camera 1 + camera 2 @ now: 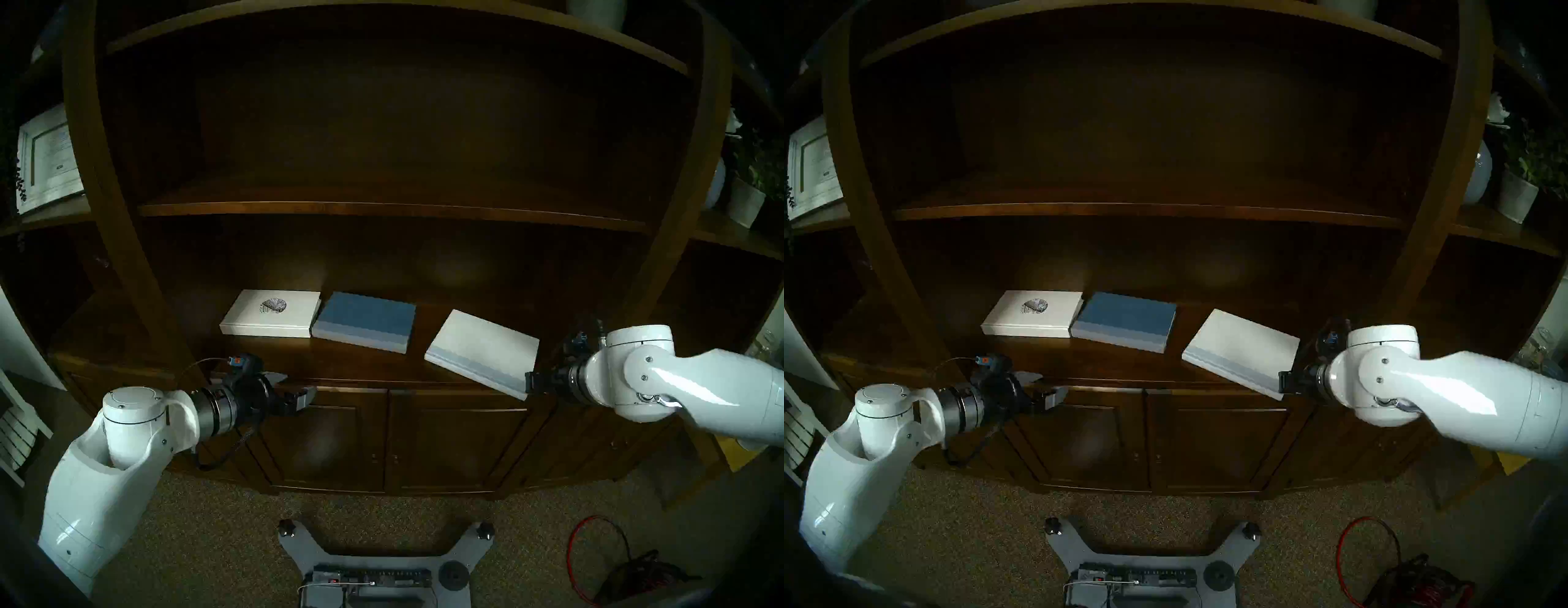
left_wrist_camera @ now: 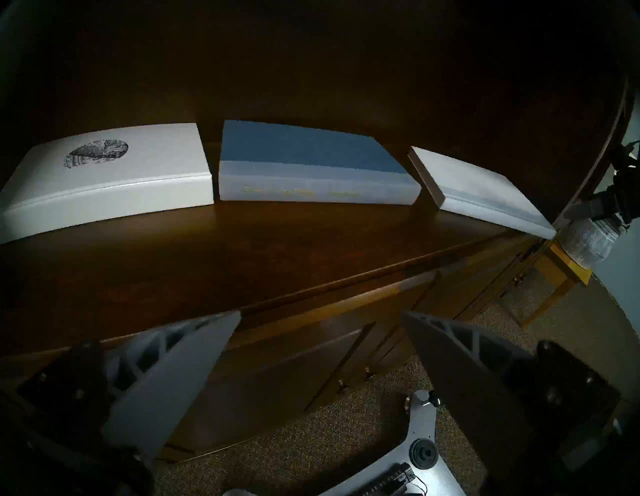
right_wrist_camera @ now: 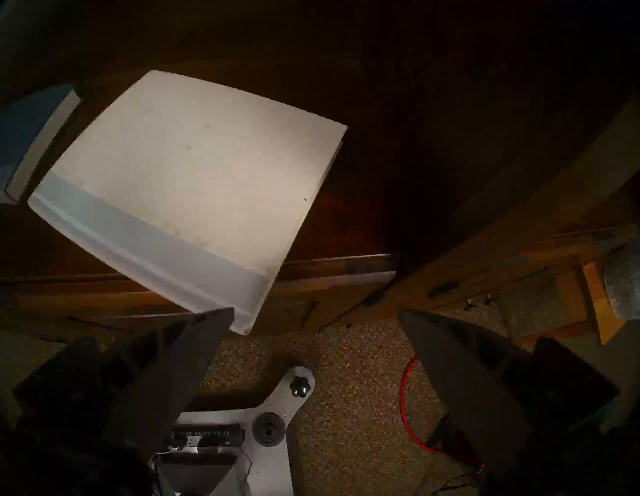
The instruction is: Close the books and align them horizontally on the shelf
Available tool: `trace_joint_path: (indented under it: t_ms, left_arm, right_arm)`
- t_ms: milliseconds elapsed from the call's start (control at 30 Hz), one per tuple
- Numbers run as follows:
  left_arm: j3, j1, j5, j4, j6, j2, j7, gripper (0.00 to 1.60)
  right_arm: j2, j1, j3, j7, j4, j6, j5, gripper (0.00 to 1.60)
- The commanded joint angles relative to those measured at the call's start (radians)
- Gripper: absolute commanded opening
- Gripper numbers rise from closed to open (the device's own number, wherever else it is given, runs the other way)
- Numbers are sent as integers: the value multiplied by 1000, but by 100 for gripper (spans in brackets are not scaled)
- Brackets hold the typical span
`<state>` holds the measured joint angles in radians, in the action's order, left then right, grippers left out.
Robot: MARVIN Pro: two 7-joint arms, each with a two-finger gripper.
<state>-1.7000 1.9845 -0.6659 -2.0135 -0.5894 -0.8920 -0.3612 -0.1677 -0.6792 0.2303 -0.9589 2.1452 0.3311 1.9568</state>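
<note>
Three closed books lie flat on the shelf (image 1: 271, 361): the emblem book (image 1: 271, 313) at its left, the blue book (image 1: 365, 320) touching it, and the plain white book (image 1: 481, 352) skewed, its near corner overhanging the front edge. The right gripper (image 3: 317, 324) has its fingers spread wide, one finger (image 3: 194, 343) touching that corner. The left gripper (image 2: 322, 332) is also wide apart, holding nothing.

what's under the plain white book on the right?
The plain white hardcover book lies skewed on the broad dark-brown wooden shelf; its near corner overhangs the edge, over beige carpet. The open right end effector is beside that corner. Anything beneath the cover is hidden.
</note>
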Motion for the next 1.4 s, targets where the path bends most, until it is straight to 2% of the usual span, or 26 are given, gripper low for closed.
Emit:
trace_joint_path:
  t_ms: [0, 67, 233, 333, 367, 400, 433, 467, 600, 700, 733, 833, 1000, 1133, 1233, 1367]
  left_arm:
    - [-12, -19, 0, -23, 13, 0, 1, 160]
    - [-12, -19, 0, -23, 13, -1, 1, 160]
    - [-12, -19, 0, -24, 14, -1, 2, 160]
    - [-12, -18, 0, -24, 14, -1, 2, 160]
    - [-12, -18, 0, -24, 14, -1, 2, 160]
    - [-12, -18, 0, -24, 15, -1, 2, 160]
    - [-13, -18, 0, -24, 15, -2, 3, 160]
    - [-13, -18, 0, -25, 15, -2, 3, 160]
    - [-13, -18, 1, -25, 16, -2, 3, 160]
    - [-13, -18, 1, -25, 16, -2, 3, 160]
    - [-13, -18, 1, -25, 16, -2, 3, 160]
    - [-13, -18, 1, -25, 16, -2, 3, 160]
    - [-13, -18, 0, -25, 15, -2, 3, 160]
    - [-13, -18, 0, -24, 15, -2, 3, 160]
    - [-13, -18, 0, -25, 15, -2, 3, 160]
    - [-13, -18, 0, -25, 15, -2, 3, 160]
  right_arm:
    - [35, 11, 33, 106, -9, -4, -10, 160]
    - [38, 9, 33, 167, -18, 0, -16, 160]
    - [44, -2, 24, 242, -35, 19, -33, 160]
    - [44, -10, 13, 321, -59, 32, -60, 160]
    - [44, -10, 13, 321, -59, 32, -60, 160]
    - [28, -12, 10, 323, -71, 39, -71, 160]
    - [16, -13, 4, 389, -95, 51, -103, 160]
    - [2, -13, 5, 372, -98, 53, -109, 160]
    - [-18, -9, -5, 462, -126, 65, -175, 160]
    - [-38, -6, -8, 471, -139, 69, -207, 160]
    - [-59, -2, -12, 502, -159, 74, -234, 160]
    - [-95, 3, -15, 486, -175, 83, -261, 160]
    - [-179, 15, -26, 395, -207, 117, -315, 160]
    - [-197, 18, -38, 351, -210, 127, -337, 160]
    - [-260, 17, -49, 262, -246, 150, -368, 160]
    - [-290, 18, -60, 218, -264, 159, -396, 160]
